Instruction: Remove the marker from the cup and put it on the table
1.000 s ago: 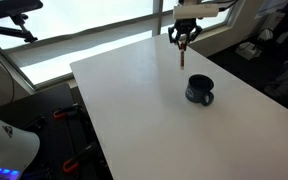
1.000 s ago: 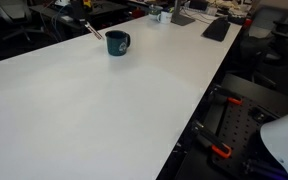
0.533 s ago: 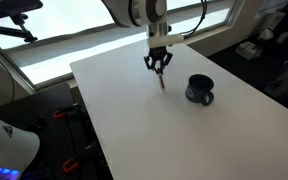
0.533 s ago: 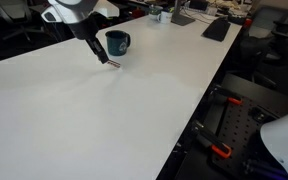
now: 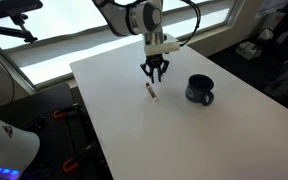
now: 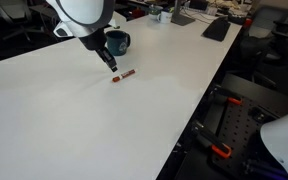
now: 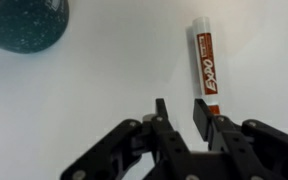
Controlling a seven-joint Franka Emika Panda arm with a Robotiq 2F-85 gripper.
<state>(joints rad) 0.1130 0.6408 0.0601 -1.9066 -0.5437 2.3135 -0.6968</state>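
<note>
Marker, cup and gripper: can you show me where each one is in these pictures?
Marker (image 7: pixel 205 60): wrist view, middle of its labelled body.
Cup (image 5: pixel 197 91): in an exterior view, on its side wall.
Gripper (image 7: pixel 180 106): wrist view, midway between its fingertips.

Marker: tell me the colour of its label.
The marker has a reddish-brown label on white, clearest in the wrist view.

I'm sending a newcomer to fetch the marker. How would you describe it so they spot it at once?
On the large white table, look near the squat dark cup. The marker lies flat on the table, apart from the cup: a thin white stick with a reddish-brown label.
</note>
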